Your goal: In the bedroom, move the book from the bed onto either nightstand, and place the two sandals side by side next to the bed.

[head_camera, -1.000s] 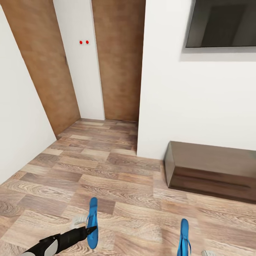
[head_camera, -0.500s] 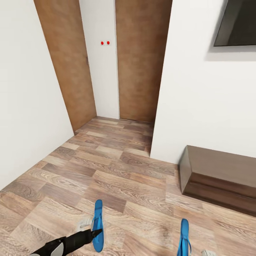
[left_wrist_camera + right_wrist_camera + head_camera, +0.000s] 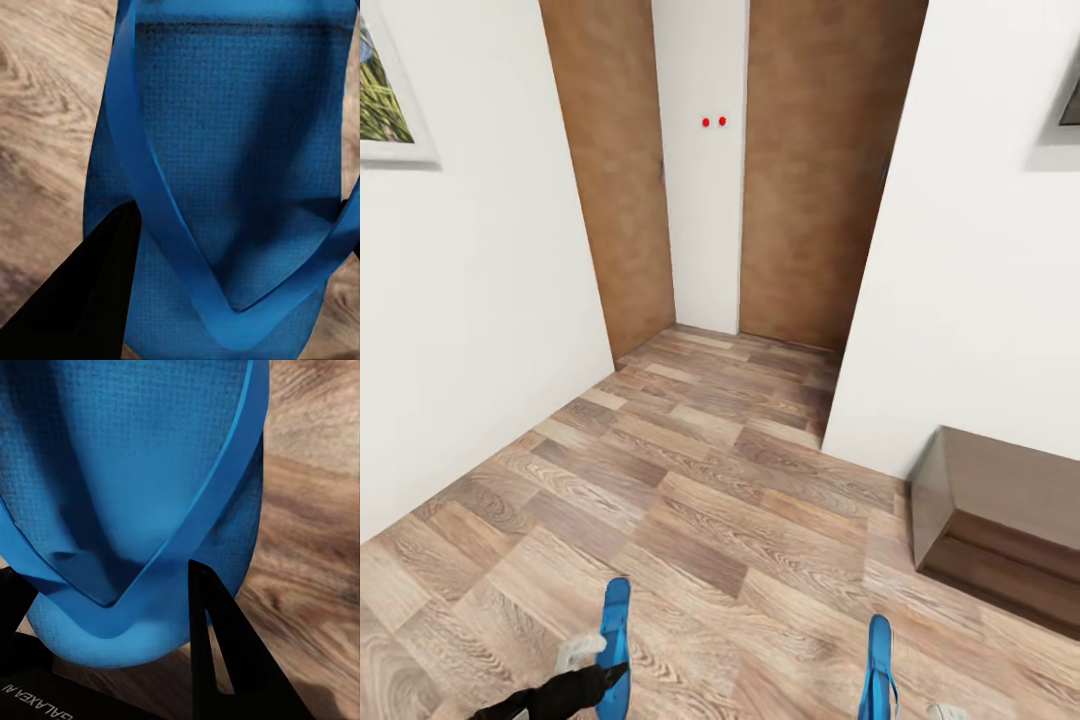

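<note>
Two bright blue sandals hang over the wood-plank floor at the bottom of the head view. My left gripper [image 3: 612, 676] is shut on the left sandal [image 3: 616, 625], which points away from me. In the left wrist view the same sandal [image 3: 225, 150] is seen close up, its strap crossing beside one black finger [image 3: 82, 300]. The right sandal [image 3: 878, 665] rises from the lower edge of the head view. My right gripper [image 3: 109, 585] is shut on this sandal [image 3: 127, 472], with a black finger [image 3: 221, 652] against its sole. The book, bed and nightstand are out of view.
A long low dark wooden bench [image 3: 1000, 515] stands against the white wall on the right. Ahead, a short passage ends at two brown wooden doors [image 3: 622, 180] [image 3: 815, 170]. A framed picture [image 3: 385, 95] hangs on the left wall. Open floor lies in front.
The camera has turned left: the bench and wall screen slid to the right edge and a picture entered at top left. Both sandals stay held as before.
</note>
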Available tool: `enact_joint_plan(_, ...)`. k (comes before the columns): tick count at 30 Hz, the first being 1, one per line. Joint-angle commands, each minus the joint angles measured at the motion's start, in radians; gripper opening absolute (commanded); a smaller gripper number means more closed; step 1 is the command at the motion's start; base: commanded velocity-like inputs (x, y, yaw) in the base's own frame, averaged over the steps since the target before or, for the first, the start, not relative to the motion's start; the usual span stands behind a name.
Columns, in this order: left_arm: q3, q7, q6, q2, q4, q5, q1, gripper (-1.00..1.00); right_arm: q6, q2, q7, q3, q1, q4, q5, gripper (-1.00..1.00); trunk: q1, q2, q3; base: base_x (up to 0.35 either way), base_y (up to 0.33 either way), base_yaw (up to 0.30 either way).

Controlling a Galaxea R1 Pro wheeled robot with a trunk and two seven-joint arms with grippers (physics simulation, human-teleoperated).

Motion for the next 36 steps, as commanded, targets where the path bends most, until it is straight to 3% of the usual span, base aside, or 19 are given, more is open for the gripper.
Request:
enact_joint_plan(1, 0.001, 0.002, -0.010, 0.002, 0.002, 0.002, 0.002, -1.00, 0.011, 0.001, 0.006, -0.009, 0.000, -0.002, 0.004, -1.00, 0.000, 0.000, -0.001, 0.000, 0.000, 0.293)
enact_joint_plan(9, 0.000, 0.016, -0.029, 0.042, 0.004, -0.006, 0.023, -1.00, 0.012, 0.001, 0.009, -0.009, 0.000, -0.002, 0.004, -1.00, 0.000, 0.000, -0.001, 0.000, 0.000, 0.293)
enact_joint_plan(23, -0.002, 0.016, -0.028, 0.031, 0.005, -0.004, 0.025, -1.00, 0.009, 0.001, 0.005, -0.008, 0.000, -0.002, 0.003, -1.00, 0.000, 0.000, -0.001, 0.000, 0.000, 0.286)
enact_joint_plan(36, -0.001, 0.017, -0.028, 0.030, 0.006, -0.003, 0.025, -1.00, 0.009, 0.001, 0.004, -0.007, 0.000, 0.000, 0.000, -1.00, 0.000, 0.000, 0.000, 0.000, 0.000, 0.028)
